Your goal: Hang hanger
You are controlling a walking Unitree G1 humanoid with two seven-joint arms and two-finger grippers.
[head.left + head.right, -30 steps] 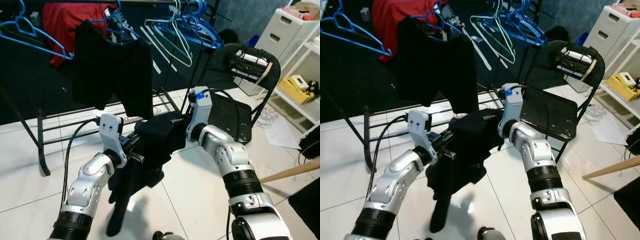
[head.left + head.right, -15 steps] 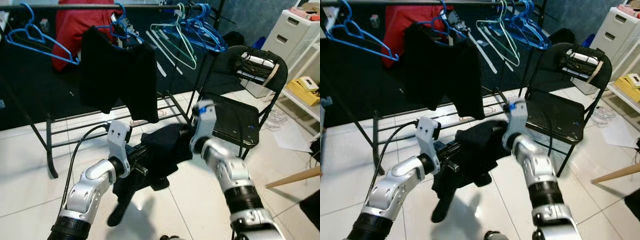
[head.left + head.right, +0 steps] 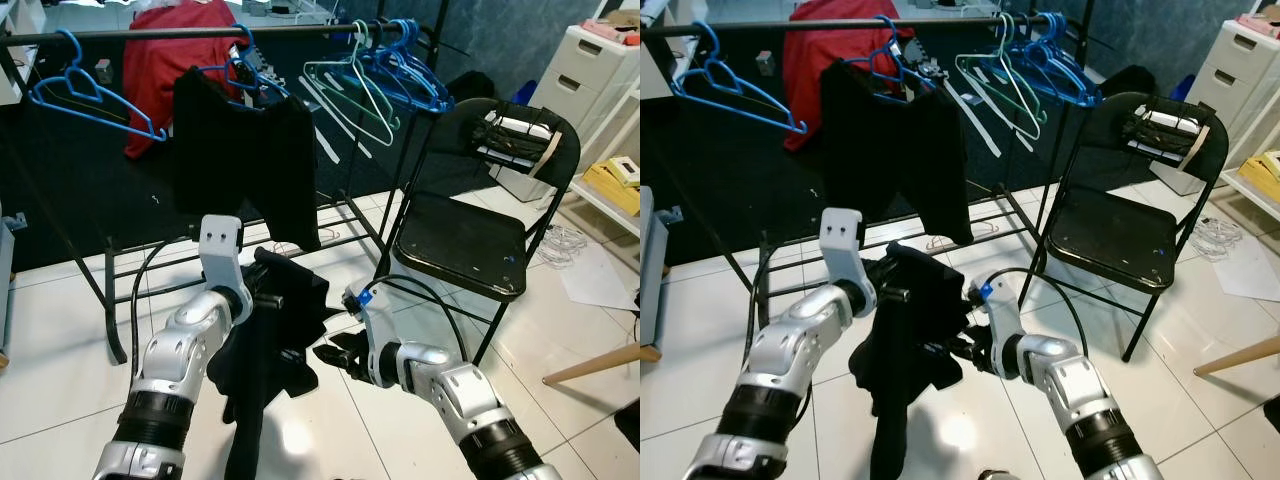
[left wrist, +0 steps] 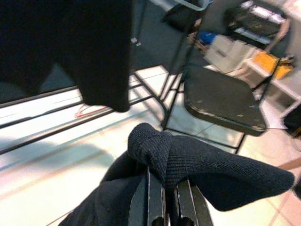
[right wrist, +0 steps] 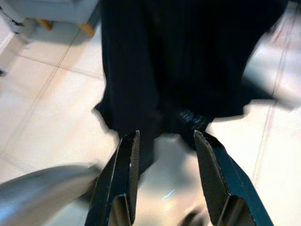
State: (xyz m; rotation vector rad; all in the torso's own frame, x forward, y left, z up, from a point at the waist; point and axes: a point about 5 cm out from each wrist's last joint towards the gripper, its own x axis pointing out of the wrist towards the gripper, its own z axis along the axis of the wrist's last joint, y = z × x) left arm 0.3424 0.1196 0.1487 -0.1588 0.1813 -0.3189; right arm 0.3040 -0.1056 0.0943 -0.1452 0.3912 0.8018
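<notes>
Left gripper (image 4: 163,200) pinches black garment (image 3: 275,340), fabric drooping toward floor in front of rack rail (image 3: 200,32). Right gripper (image 5: 164,155) spread wide, empty, just right of cloth. Your hang not yet done: lift to rail, hook beside blue hangers (image 3: 405,65).

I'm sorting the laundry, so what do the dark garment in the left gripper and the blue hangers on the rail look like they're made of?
Dark garment: a matte black knit, likely wool or cotton, with fine ribbed stitches visible. Blue hangers: thin, glossy rods, probably plastic or coated wire.
</notes>
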